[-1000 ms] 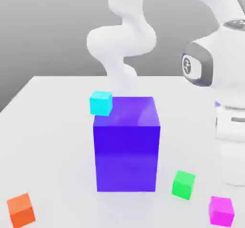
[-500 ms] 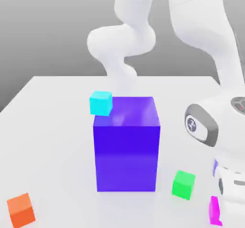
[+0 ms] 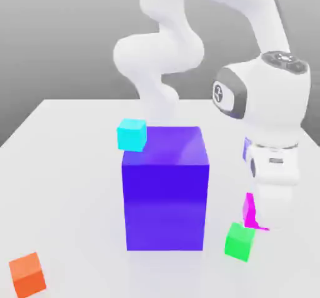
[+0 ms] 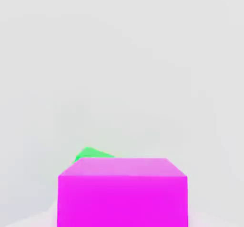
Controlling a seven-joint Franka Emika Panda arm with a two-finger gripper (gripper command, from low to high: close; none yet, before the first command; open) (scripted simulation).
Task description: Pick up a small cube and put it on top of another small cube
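Gripper (image 3: 270, 213) is closed on the small plain magenta cube (image 3: 249, 212), apparently so you can carry it squarely. You have it near the small plain bright green cube (image 3: 240, 242), seemingly raised for clearance. The green cube sits turned on the white table (image 3: 69, 184); align above it before lowering.

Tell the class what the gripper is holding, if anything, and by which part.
The gripper holds the magenta cube, seemingly by two opposite sides; which ones cannot be told.
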